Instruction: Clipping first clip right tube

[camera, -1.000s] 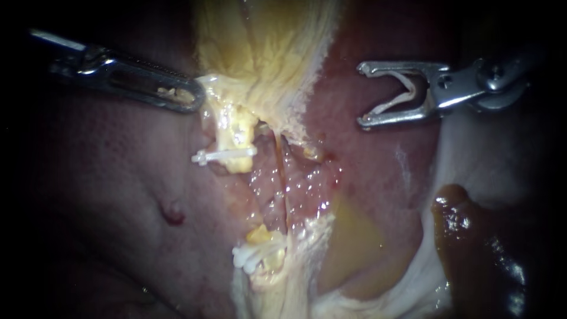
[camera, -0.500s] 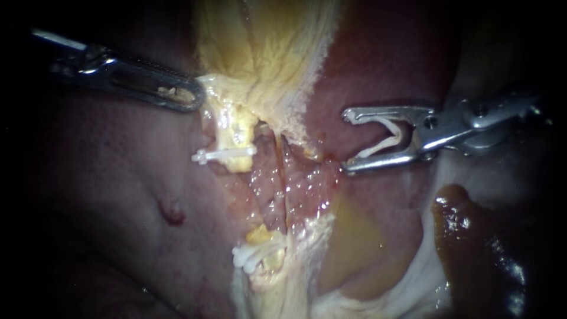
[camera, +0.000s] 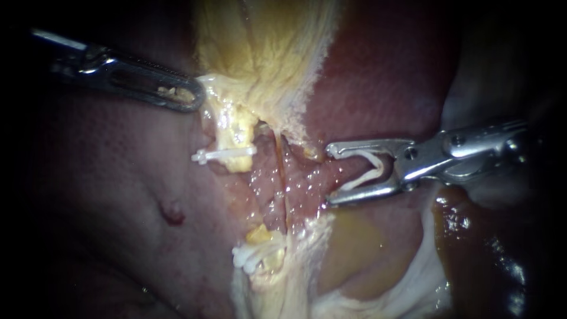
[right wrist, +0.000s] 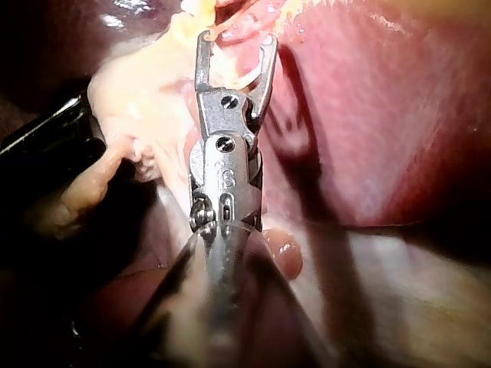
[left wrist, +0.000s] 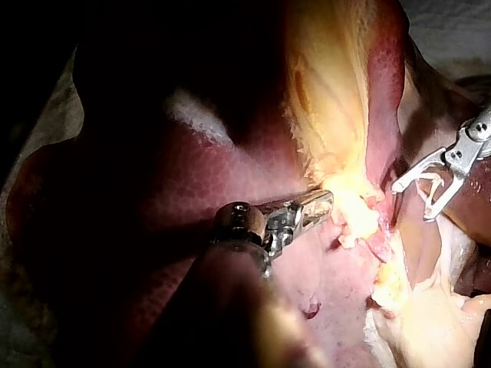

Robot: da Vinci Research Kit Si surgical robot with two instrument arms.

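White clip [camera: 378, 167] sits pinched in our right instrument's [camera: 329, 174] wide-spread jaws, just right of the thin right tube [camera: 283, 177] and apart from it. Left of that, another clip [camera: 224, 155] crosses the left tube [camera: 233, 139]. Far left, our left instrument [camera: 192, 97] pinches yellow tissue [camera: 260, 77].

Silver right instrument [camera: 329, 174], 2 screws; darker slotted left instrument [camera: 192, 97].
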